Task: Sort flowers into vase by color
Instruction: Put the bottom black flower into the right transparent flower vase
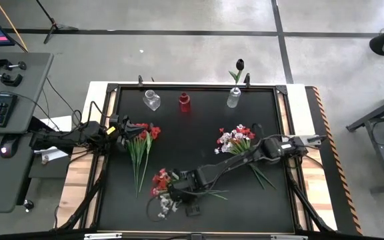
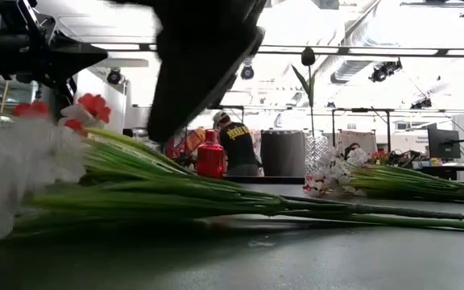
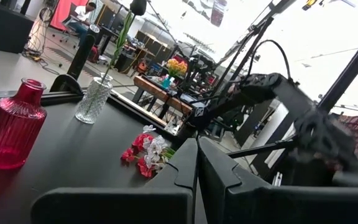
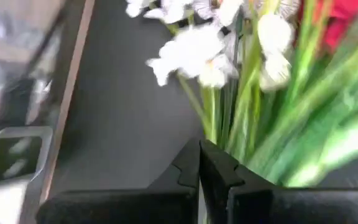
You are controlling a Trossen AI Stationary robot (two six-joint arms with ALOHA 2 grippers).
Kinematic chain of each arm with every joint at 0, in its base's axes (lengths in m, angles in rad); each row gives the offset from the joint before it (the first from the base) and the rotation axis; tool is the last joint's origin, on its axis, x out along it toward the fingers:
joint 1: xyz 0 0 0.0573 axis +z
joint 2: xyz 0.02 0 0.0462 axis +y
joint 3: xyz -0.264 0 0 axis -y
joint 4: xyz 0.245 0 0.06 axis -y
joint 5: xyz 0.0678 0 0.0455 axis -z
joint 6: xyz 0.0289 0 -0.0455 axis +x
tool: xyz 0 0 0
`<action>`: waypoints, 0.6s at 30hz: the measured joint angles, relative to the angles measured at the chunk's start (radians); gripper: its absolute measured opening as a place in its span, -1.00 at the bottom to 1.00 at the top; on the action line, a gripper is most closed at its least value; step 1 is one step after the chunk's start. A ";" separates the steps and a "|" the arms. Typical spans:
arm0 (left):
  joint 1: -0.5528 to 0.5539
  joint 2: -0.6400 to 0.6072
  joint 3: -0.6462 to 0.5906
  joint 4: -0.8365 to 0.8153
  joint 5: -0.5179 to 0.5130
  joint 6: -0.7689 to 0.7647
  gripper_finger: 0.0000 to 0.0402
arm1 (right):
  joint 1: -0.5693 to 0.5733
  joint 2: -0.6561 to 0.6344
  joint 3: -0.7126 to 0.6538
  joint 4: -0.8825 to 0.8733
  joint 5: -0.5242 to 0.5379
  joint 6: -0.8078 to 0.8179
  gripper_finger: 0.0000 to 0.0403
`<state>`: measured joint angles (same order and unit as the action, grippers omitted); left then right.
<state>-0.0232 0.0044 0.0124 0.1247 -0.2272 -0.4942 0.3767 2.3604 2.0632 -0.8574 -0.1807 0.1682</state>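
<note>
Two arms are working over the black table (image 1: 199,147). Stretching long from the right edge toward the front middle, the right arm (image 1: 245,160) is raised above the table, its right gripper (image 1: 172,193) pointing down into a bunch of red and white flowers (image 1: 162,180); its fingers (image 4: 197,168) are pressed together with the stems (image 4: 241,118) just beyond the tips. Reaching in from the left edge, the left gripper (image 1: 122,127) is sitting beside another flower bunch (image 1: 141,143), its fingers (image 3: 194,168) closed on nothing. Far ahead of both are standing a clear vase (image 1: 152,101), a red vase (image 1: 185,102), and a vase with one black flower (image 1: 235,93).
</note>
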 joint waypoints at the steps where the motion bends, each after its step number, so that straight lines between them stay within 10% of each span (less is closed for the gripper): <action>1: 0.000 0.000 0.000 0.000 0.000 0.000 -1.00 | 0.001 -0.019 0.000 -0.026 -0.003 -0.018 -1.00; 9: 0.000 0.000 0.000 0.000 0.000 0.000 -1.00 | 0.002 -0.081 -0.001 -0.146 0.069 -0.057 -1.00; 18: 0.000 0.000 0.000 0.000 0.000 0.000 -1.00 | -0.093 -0.071 -0.185 0.202 0.111 0.145 -1.00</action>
<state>-0.0235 0.0044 0.0124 0.1242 -0.2272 -0.4942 0.2835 2.2898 1.8781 -0.6558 -0.0700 0.3129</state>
